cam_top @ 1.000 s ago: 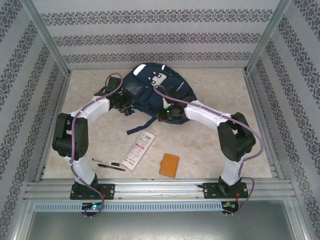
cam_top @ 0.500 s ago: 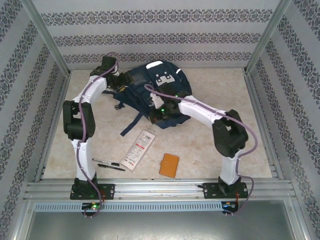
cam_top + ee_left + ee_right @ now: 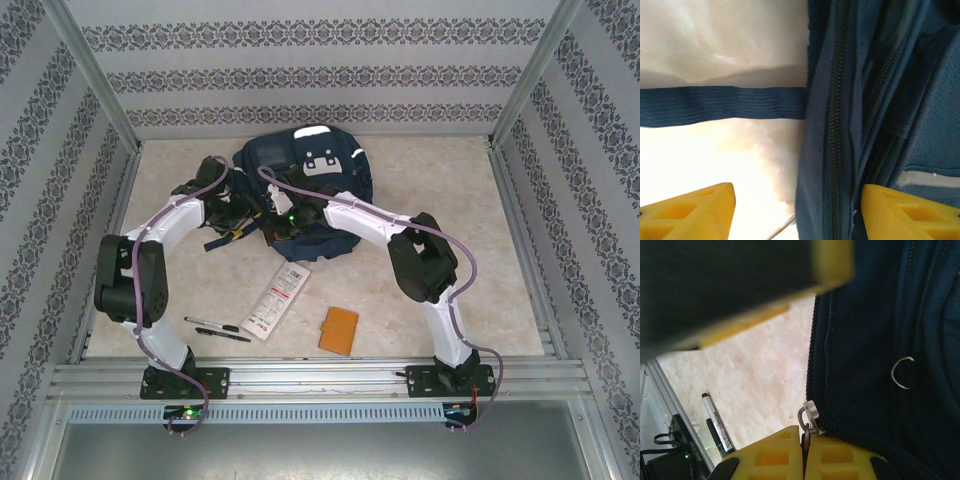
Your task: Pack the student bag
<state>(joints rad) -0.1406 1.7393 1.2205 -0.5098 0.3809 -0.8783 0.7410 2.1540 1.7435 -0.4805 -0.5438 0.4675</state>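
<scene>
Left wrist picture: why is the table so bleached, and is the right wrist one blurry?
Left wrist: glare burns the table white below the strap; the student bag reads clearly. Right wrist: a dark blur near the lens is out of focus; the zipper pull is sharp.

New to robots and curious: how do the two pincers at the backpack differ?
The left pincer stands open, the zippered edge of the student bag between its jaws; the right pincer is shut, pinching a metal zip pull. The left works at the bag's left side, the right at its near edge. Both are yellow-tipped.
</scene>
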